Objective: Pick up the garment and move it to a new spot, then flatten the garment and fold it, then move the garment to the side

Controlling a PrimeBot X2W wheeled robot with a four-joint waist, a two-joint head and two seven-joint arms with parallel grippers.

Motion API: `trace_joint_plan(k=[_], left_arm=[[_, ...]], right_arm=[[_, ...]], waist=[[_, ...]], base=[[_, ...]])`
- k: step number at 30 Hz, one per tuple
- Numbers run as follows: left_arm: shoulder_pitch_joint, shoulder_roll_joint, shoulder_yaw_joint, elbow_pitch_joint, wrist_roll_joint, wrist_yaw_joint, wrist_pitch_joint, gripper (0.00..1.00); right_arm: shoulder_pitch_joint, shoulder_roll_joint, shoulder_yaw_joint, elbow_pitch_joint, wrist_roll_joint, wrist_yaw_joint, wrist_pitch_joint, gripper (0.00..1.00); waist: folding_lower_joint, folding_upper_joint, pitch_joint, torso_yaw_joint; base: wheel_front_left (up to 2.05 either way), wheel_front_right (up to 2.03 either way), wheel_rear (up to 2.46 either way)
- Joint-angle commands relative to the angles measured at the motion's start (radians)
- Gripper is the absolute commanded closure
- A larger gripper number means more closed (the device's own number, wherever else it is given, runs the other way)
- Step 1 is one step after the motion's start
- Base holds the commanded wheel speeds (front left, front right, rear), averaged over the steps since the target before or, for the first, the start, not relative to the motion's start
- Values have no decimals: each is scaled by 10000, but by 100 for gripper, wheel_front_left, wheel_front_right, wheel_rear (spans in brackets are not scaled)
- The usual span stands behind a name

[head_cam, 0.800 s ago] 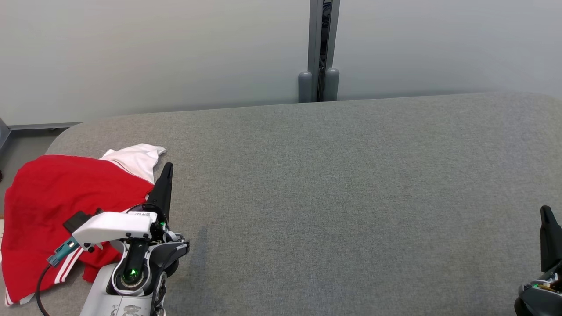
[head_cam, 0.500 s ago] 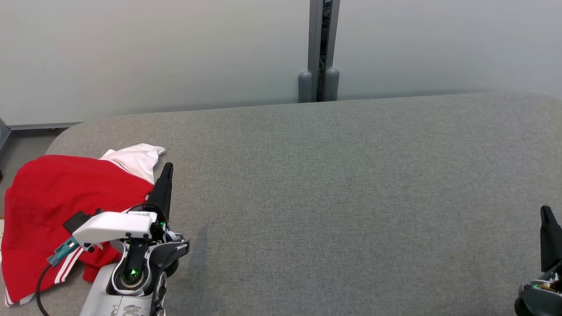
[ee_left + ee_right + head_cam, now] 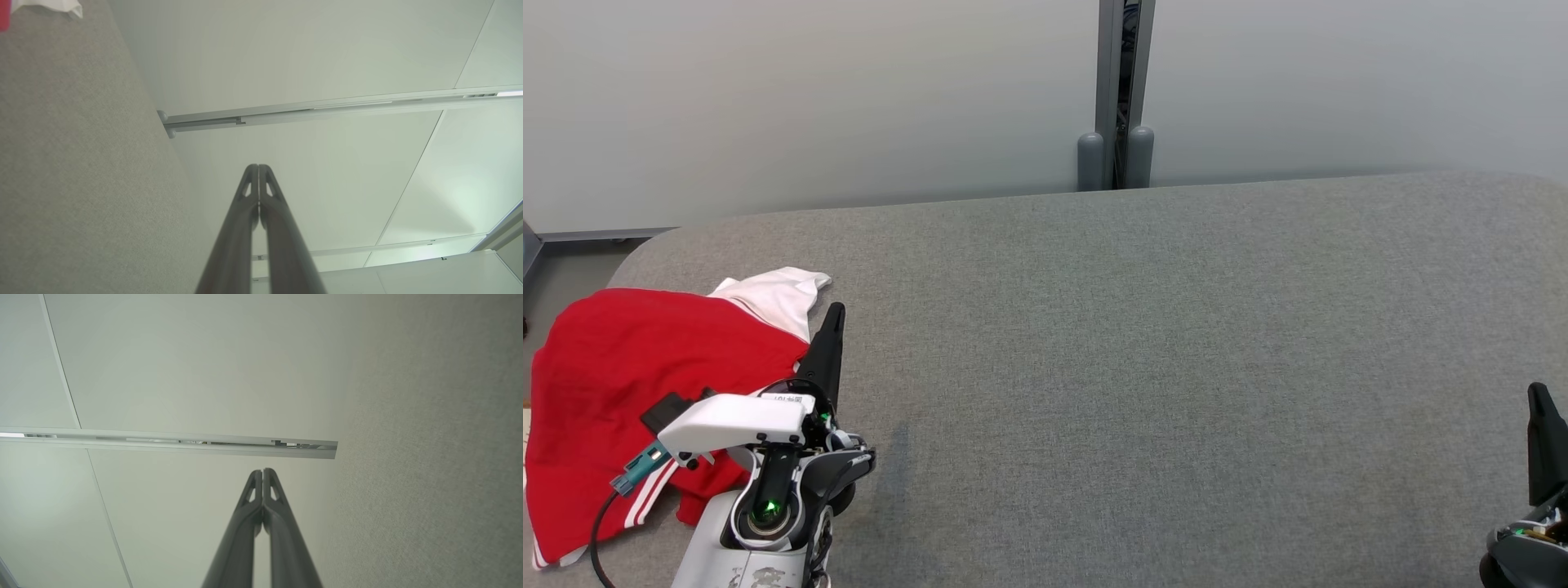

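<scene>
A crumpled red garment [image 3: 621, 367] with white sleeve and white stripes lies at the left end of the grey padded table [image 3: 1135, 367]; its white corner [image 3: 49, 7] shows at the top left of the left wrist view. My left gripper [image 3: 833, 314] is shut and empty, its fingers pointing level toward the wall just beside the garment's right edge. In the left wrist view that left gripper [image 3: 258, 167] has both tips pressed together. My right gripper [image 3: 1538, 392] stands at the lower right, far from the garment, shut with nothing in it, tips together [image 3: 262, 471].
A pale wall [image 3: 809, 98] with a grey post [image 3: 1117, 90] runs behind the table. The table's rounded left corner [image 3: 637, 253] lies near the garment, with floor [image 3: 556, 278] beyond it. A teal cable plug [image 3: 637, 474] hangs from my left wrist.
</scene>
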Motion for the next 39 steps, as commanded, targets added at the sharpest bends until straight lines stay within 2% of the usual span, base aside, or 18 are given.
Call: trace_joint_plan(k=[1,39], left_arm=[[-77,36,20,1,25,-51,0,100],[-77,36,20,0,25,-51,0,100]], right_arm=[[-96,-38,1,-4,-48,0,28,100],[-97,-38,2,-4,-48,0,28,100]], waist=[[0,0,0,0],[0,0,0,0]], base=[[0,0,0],[0,0,0]])
